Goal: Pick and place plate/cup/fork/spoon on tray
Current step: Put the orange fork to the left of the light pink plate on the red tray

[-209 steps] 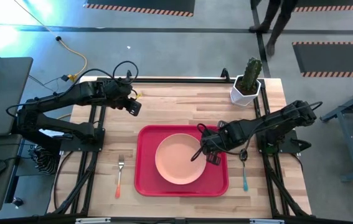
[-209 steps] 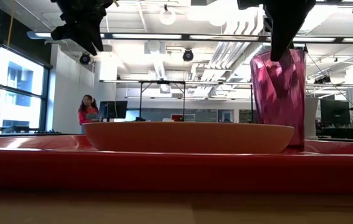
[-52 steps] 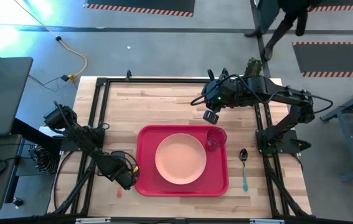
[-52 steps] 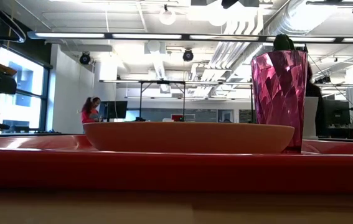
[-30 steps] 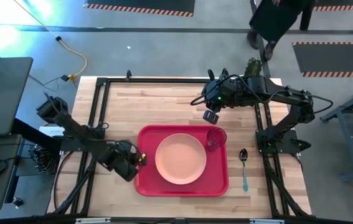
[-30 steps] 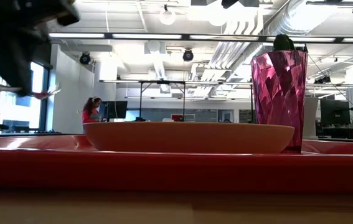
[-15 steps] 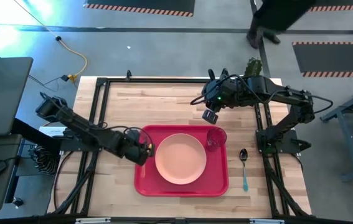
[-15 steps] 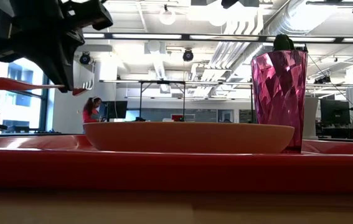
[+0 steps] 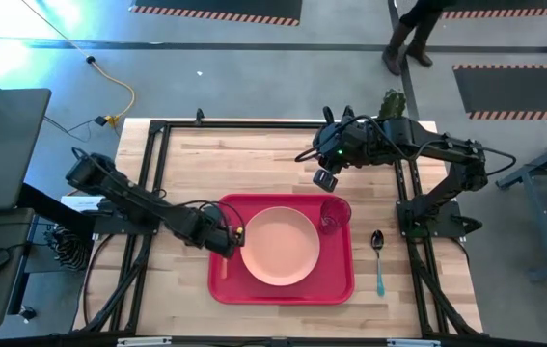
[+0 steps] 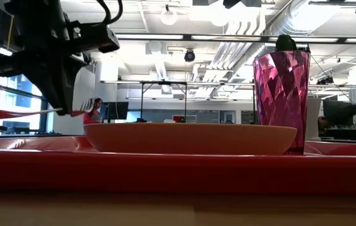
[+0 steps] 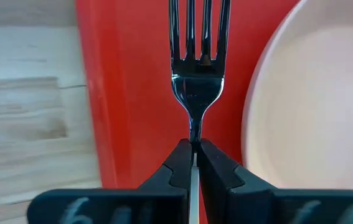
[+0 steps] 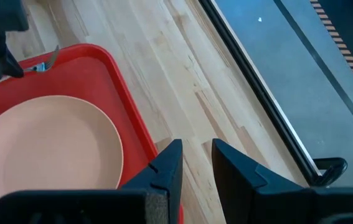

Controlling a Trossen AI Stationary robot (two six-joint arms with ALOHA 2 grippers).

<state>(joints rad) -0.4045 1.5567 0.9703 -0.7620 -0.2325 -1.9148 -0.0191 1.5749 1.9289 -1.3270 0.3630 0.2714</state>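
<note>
Two of the four pieces, the plate (image 9: 280, 245) and the cup (image 9: 333, 214), already sit on the tray (image 9: 336, 285), and the fork (image 11: 196, 68) is the piece in hand. The left gripper (image 9: 233, 236) has its jaws pinched tight on the fork's thin neck, with the tines running straight out ahead of the fingers; its orange-red handle shows best in the low view, trailing back behind the arm. In the left wrist view the tines hang over the bare red strip of tray between the left rim and the left edge of the plate, and the fork's long axis lies roughly along that strip, so the release spot looks to be directly below the jaws. The low view shows the fork held roughly level and clear above the tray rim, not yet touching it. The margin is thin on the plate side, and a drift to the right would likely land the tines on the plate. The right gripper (image 9: 325, 180) hovers over the bench just beyond the tray's far edge, jaws parted and empty. The spoon (image 9: 378, 261) lies on the bench right of the tray, nearer the right arm, handle pointing to the near edge.
</note>
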